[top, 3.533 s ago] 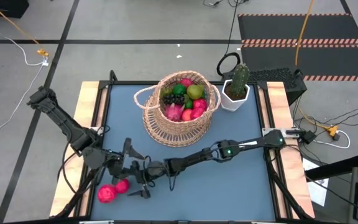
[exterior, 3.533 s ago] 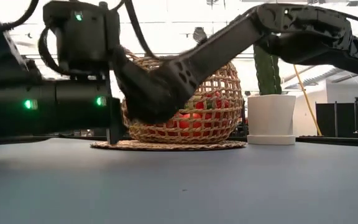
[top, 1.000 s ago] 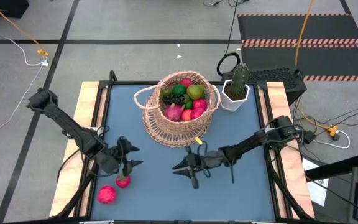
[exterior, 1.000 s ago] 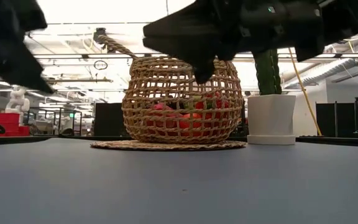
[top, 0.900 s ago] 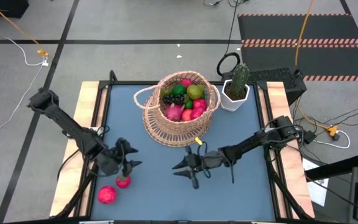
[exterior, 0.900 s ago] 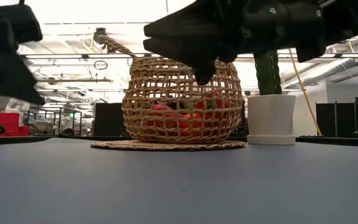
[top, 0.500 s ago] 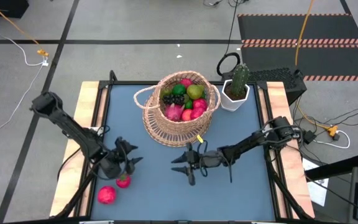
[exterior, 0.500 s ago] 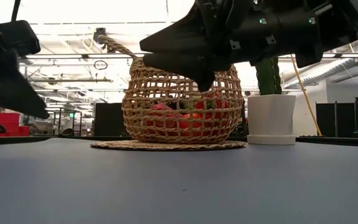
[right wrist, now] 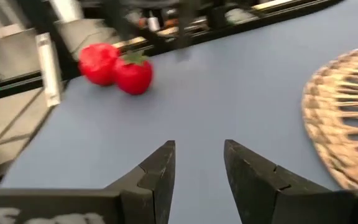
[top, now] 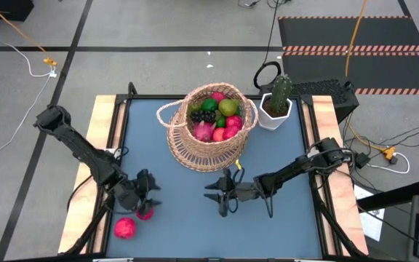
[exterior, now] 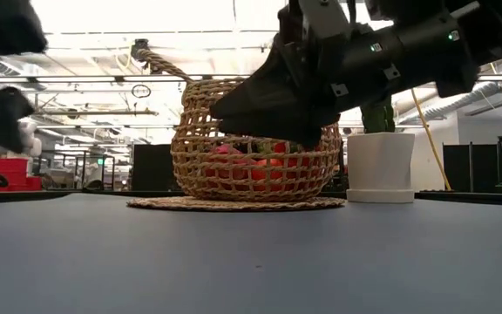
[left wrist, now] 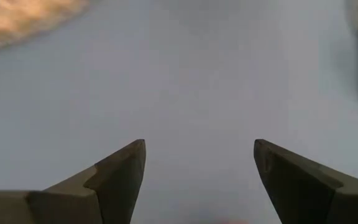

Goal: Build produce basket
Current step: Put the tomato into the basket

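The tan wicker basket stands on its flat base at the table's far middle and holds several toy fruits. It also shows in the low view. Two red-pink fruits lie on the table near the near left corner: one just below my left gripper, the other nearer the edge. Both also show in the right wrist view. My left gripper is open above the first fruit, its fingers spread over bare table. My right gripper is open and empty, near the basket's near side.
A green cactus in a white pot stands at the far right beside the basket and shows in the low view. The basket's flat woven base lies close to my right gripper. Bare blue table lies along the near edge.
My left gripper has gone a little toward the near edge, closer over the red fruit. My right gripper has edged toward the basket. The fruits and the basket have stayed where they were.
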Robot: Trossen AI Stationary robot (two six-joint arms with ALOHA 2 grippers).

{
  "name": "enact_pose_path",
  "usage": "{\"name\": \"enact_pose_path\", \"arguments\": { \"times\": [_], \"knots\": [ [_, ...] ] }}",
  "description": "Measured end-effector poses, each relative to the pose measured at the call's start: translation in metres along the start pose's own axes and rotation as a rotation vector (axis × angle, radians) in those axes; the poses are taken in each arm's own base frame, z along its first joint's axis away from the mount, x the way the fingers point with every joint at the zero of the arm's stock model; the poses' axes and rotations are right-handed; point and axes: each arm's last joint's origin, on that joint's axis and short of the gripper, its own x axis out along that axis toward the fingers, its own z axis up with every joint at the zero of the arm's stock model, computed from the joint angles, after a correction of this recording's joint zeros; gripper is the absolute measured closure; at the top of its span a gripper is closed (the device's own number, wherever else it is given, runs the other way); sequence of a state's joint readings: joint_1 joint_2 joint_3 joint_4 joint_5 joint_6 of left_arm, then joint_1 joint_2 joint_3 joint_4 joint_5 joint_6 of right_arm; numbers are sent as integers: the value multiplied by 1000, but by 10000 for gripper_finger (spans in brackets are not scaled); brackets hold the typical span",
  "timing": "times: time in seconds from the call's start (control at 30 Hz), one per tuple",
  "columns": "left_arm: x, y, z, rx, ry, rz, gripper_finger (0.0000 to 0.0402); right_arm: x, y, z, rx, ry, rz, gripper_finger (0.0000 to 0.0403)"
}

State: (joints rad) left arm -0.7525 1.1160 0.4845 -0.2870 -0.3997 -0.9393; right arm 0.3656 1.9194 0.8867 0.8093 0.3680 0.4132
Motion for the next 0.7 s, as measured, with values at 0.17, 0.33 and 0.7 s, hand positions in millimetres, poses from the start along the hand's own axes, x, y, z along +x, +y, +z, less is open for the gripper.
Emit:
{"name": "enact_pose_path", "arguments": {
  "times": [0.17, 0.33, 0.7],
  "knots": [
    [-8, -8, -14, 105, 193, -154, 105, -1, 1, -1, 12, -15, -44, 273],
    [-9, -8, -17, 112, 183, -142, 105, -1, 1, -1, 56, -15, -44, 273],
    [-16, -3, -36, 97, 289, -53, 105, -1, 0, -4, 106, 16, -56, 273]
  ]
}}
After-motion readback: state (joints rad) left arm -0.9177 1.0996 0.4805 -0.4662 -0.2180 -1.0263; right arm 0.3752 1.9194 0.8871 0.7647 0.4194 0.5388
